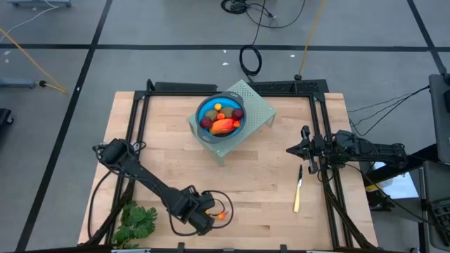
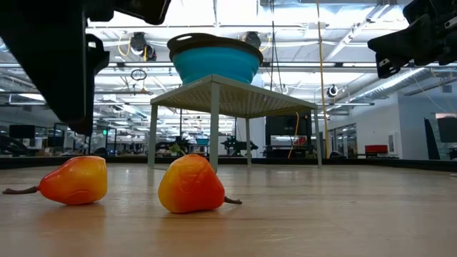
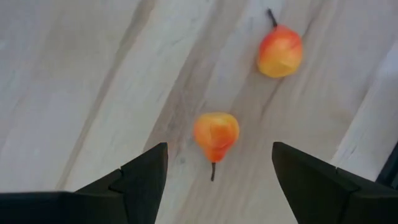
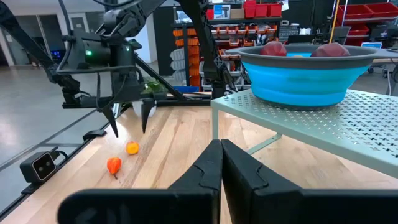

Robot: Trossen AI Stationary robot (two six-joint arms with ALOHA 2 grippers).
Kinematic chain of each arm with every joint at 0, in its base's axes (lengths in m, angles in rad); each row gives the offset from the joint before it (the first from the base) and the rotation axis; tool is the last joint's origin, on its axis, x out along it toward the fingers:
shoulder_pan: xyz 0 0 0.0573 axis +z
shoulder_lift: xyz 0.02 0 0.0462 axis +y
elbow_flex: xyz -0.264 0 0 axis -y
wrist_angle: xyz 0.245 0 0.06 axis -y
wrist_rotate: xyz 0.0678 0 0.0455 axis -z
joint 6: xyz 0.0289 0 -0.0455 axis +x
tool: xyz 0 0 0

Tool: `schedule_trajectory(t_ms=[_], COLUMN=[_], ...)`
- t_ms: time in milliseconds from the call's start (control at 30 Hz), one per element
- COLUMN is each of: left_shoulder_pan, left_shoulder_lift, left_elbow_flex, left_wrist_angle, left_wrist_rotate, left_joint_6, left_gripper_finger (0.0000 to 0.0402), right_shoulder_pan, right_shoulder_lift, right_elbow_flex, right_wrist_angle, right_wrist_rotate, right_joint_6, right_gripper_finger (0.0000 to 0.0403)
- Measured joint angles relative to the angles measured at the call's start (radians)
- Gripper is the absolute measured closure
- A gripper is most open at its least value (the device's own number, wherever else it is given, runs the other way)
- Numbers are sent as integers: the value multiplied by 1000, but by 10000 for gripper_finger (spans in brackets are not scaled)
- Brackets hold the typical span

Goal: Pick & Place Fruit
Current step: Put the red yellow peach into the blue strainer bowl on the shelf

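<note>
Two tiny orange-red pear-shaped fruits lie on their sides on the wooden table near its front edge. In the left wrist view, one fruit (image 3: 216, 134) is below the gap of my open left gripper (image 3: 217, 171), and the other fruit (image 3: 280, 51) lies farther off. My left gripper (image 4: 129, 127) points down, its fingertips above the table and clear of both fruits. A blue bowl (image 1: 219, 114) with red, brown-green and orange fruit stands on a pale green perforated stand (image 1: 254, 105). My right gripper (image 4: 221, 163) waits shut at the table's right side.
A slim yellow-handled knife (image 1: 297, 191) lies at the right, near my right arm. A green leafy bunch (image 1: 137, 221) lies at the front left corner. A black frame (image 1: 140, 105) borders the table. Bare wood stretches between the stand and the front edge.
</note>
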Motion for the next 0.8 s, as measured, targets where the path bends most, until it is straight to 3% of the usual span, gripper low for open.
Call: schedule_trajectory(t_ms=[300,800], left_shoulder_pan=[-4,0], left_shoulder_lift=[0,17], left_elbow_flex=[-90,-117], left_wrist_angle=[177,196], left_wrist_rotate=[-1,-36], left_joint_6=[100,88], left_gripper_finger=[112,112], right_shoulder_pan=[0,0], right_shoulder_lift=[0,0], right_elbow_flex=[0,0], right_wrist_angle=[0,0], right_wrist_rotate=[0,0], right_joint_6=[-17,-19], right_gripper_finger=[403,403])
